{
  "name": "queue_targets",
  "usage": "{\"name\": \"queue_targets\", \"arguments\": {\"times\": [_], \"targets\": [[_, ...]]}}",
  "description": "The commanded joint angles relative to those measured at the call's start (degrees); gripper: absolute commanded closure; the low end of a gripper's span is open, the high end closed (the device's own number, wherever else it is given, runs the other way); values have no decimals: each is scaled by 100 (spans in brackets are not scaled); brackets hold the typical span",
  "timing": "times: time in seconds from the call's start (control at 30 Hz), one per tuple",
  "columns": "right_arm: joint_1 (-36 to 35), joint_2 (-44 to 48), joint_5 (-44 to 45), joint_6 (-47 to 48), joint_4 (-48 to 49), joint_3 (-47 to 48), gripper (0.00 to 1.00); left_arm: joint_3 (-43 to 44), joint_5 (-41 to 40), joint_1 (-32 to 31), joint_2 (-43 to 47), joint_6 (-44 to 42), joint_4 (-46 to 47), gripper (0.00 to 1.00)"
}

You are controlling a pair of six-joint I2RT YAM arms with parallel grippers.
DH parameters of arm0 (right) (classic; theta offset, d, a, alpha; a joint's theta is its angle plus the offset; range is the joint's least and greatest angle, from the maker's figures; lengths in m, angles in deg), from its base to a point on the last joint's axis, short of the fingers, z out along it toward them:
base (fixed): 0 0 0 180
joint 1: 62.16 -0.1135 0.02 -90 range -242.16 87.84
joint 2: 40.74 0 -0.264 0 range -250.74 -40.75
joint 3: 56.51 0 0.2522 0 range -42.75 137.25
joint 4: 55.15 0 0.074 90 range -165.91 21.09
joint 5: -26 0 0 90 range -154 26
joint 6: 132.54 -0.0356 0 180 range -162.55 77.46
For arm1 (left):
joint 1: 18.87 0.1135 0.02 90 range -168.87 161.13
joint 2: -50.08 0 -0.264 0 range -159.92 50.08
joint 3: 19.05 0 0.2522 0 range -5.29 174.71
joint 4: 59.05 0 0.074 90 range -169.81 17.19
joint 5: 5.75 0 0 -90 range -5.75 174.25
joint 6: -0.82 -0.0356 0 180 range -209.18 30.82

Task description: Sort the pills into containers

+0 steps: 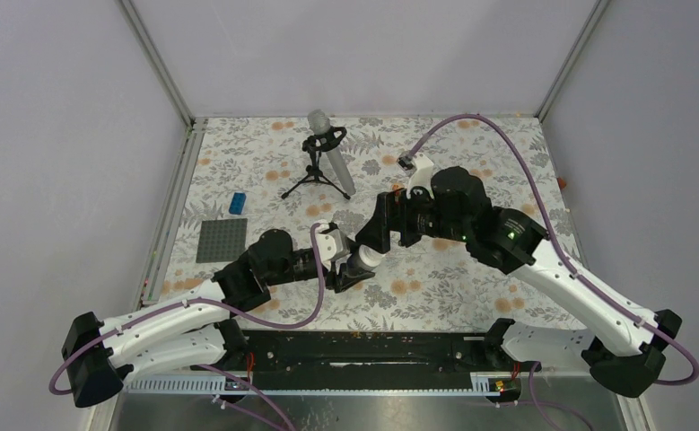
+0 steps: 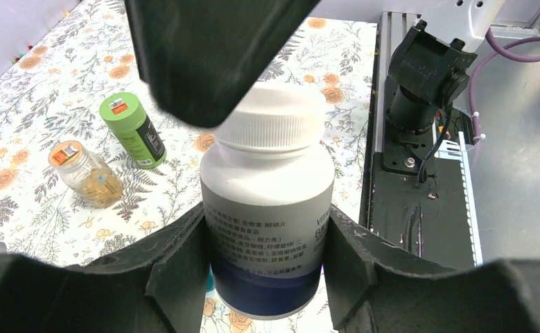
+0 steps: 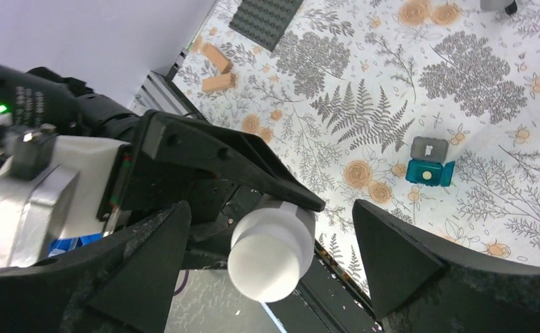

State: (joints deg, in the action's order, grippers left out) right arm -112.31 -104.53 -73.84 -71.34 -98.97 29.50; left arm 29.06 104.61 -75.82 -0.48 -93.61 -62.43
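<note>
The bottle (image 2: 267, 180) is smooth white plastic with a faint sheen, and its cap (image 2: 270, 118) is ribbed. The left pincer (image 2: 265, 243) looks like matt black plastic, slightly grainy. The green bottle (image 2: 134, 130) is matt, the jar (image 2: 90, 175) clear and glossy. The bench (image 2: 45, 90) wears matt printed cloth. The blocks (image 3: 218, 69) look like bare wood.

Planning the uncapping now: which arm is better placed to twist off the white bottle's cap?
Right, likely. The right tool stands open around the cap, while the left tool grips the bottle.

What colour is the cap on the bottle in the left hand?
White. The cap of the bottle shows best in the left wrist view.
</note>
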Motion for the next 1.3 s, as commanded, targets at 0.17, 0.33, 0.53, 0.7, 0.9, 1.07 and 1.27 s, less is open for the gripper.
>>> {"name": "queue_targets", "arguments": {"times": [0.17, 0.33, 0.53, 0.7, 0.9, 1.07, 1.27], "targets": [[84, 100, -840, 937, -587, 252, 15, 118, 156, -18, 107, 12, 284, 100], [84, -104, -774, 1245, -848, 313, 18, 157, 207, -18, 108, -10, 238, 100], [148, -358, 227, 763, -406, 193, 25, 83, 349, -18, 177, -10, 338, 100], [461, -394, 191, 128, 364, -211, 24, 35, 506, -20, 276, 100, 478, 100], [807, -283, 283, -229, 354, -375, 23, 73, 343, -18, 308, 86, 417, 100], [914, 247, 54, -86, 326, -404, 16, 121, 110, -20, 224, 56, 288, 100], [933, 583, -1657, 1158, 292, -396, 8, 189, 121, -19, 137, 49, 233, 100]]}}
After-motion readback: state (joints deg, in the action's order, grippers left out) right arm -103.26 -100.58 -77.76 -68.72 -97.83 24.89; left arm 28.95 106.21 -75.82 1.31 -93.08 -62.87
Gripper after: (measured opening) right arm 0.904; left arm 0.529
